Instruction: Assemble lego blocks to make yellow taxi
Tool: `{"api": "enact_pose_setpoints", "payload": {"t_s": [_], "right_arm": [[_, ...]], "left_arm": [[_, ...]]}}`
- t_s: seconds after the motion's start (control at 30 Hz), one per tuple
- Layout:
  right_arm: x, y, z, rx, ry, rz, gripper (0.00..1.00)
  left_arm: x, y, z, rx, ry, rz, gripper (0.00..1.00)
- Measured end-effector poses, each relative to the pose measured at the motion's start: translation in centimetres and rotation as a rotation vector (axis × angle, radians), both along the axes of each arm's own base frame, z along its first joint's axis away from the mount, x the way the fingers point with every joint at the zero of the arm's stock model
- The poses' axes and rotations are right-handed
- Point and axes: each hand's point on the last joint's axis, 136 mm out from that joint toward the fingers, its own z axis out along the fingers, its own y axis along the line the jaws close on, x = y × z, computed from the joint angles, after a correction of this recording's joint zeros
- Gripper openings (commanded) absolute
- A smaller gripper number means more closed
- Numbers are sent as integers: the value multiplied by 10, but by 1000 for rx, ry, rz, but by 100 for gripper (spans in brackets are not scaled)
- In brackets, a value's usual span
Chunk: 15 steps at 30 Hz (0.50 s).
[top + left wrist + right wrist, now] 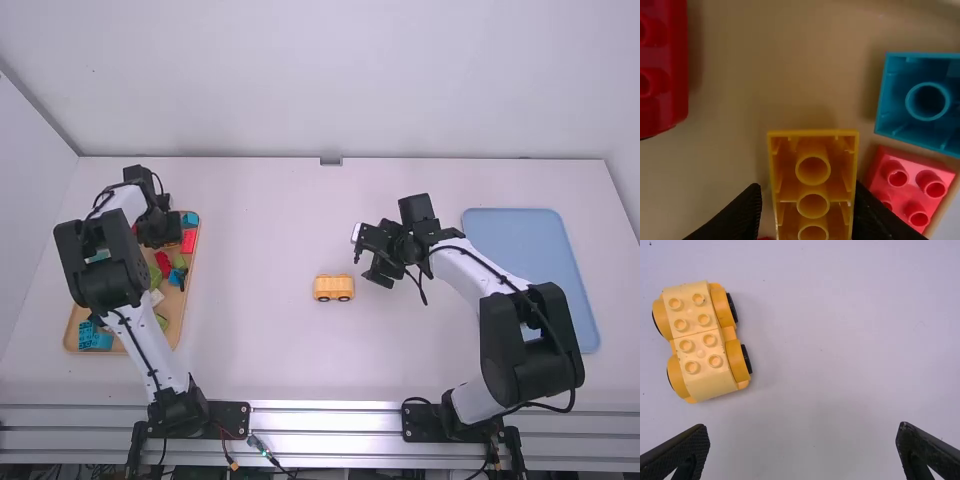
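Left claw (162, 236) astride upturned orange block (813, 191), wrist view

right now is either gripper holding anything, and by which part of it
Nothing is held: the left gripper straddles an upturned yellow-orange brick with a gap along one side, and the right gripper is open and empty.

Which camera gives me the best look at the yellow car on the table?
The right wrist view: the yellow car is large there, its top studs and black wheels plain. The high view shows it small, two dark wheels along its near side.
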Motion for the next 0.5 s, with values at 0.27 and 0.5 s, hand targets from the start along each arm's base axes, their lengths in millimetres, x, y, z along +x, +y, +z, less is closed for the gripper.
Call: {"api": "enact_pose_setpoints", "payload": {"t_s": [0.27, 0.5], "right_arm": [[0, 0, 0, 0, 0, -1, 99], [0, 0, 0, 0, 0, -1, 99]], "left_arm": [[-1, -2, -3, -8, 0, -2, 35], [-1, -2, -3, -9, -1, -6, 31]]}}
